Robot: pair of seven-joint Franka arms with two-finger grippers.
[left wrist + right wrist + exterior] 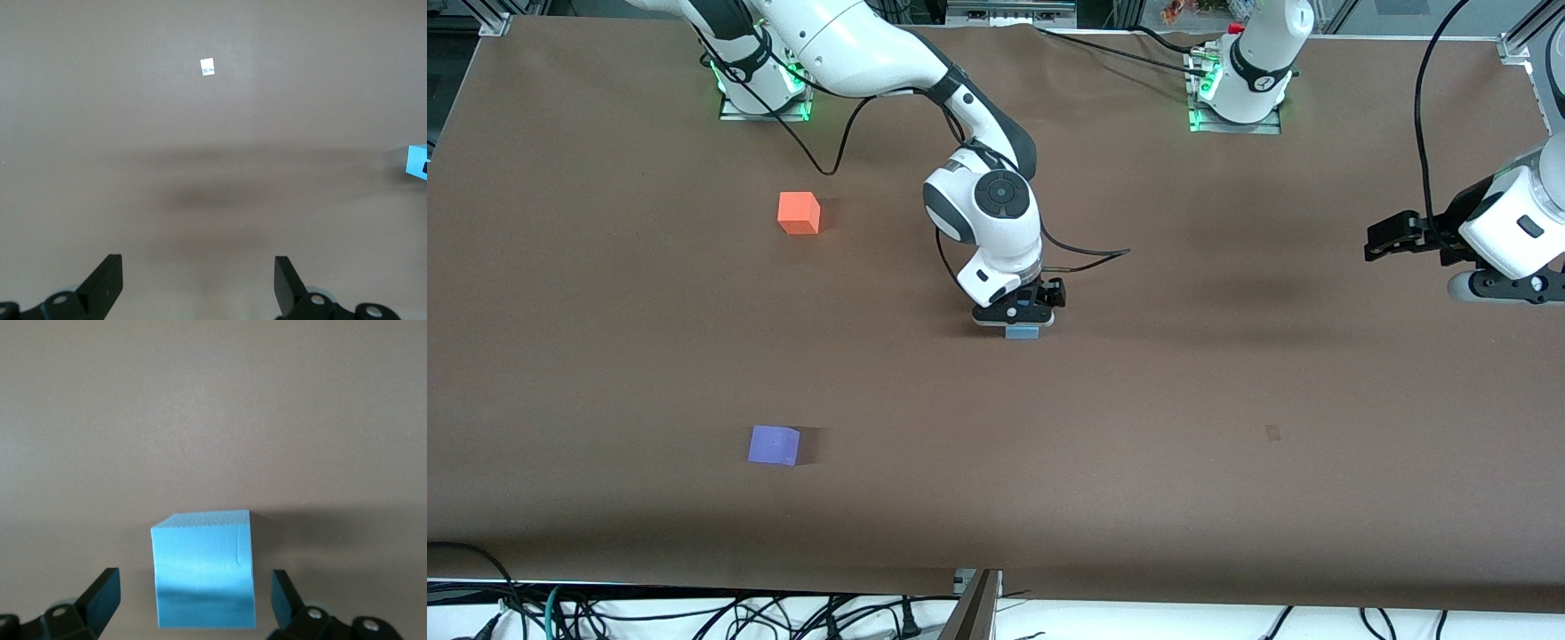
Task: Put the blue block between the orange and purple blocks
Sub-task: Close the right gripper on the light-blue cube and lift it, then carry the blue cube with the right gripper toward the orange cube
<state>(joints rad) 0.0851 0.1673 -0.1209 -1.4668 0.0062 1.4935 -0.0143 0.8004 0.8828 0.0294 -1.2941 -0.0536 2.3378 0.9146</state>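
Three blocks lie on the brown tabletop [1227,373], one of each colour, all standing apart from one another.

The blue block [1022,332] sits near the middle of the tabletop, flat on the surface. Only a sliver of it shows in the front view, under the right gripper [1016,318]. In the right wrist view the same block [203,568] fills the space between the two fingertips [100,593], with a visible gap to each; the jaws stand apart on either side of it and do not touch it. The right gripper [193,600] is low over the block.

The orange block [799,213] rests toward the right arm's end of the tabletop, closer to the edge where the bases stand. The purple block [774,444] lies toward the same end, nearer the front camera and closer to the camera-side edge. The stretch of tabletop between these two holds no block; the blue block lies well apart from both, more toward the left arm's end.

The left gripper [1392,238] hangs in the air over the left arm's end of the tabletop, waiting. In the left wrist view its fingers [107,280] are spread wide around nothing, the gripper [198,283] over bare surface. One small white tag [207,67] lies on the tabletop in that view, and a corner of the blue block [418,162] shows at the frame edge.
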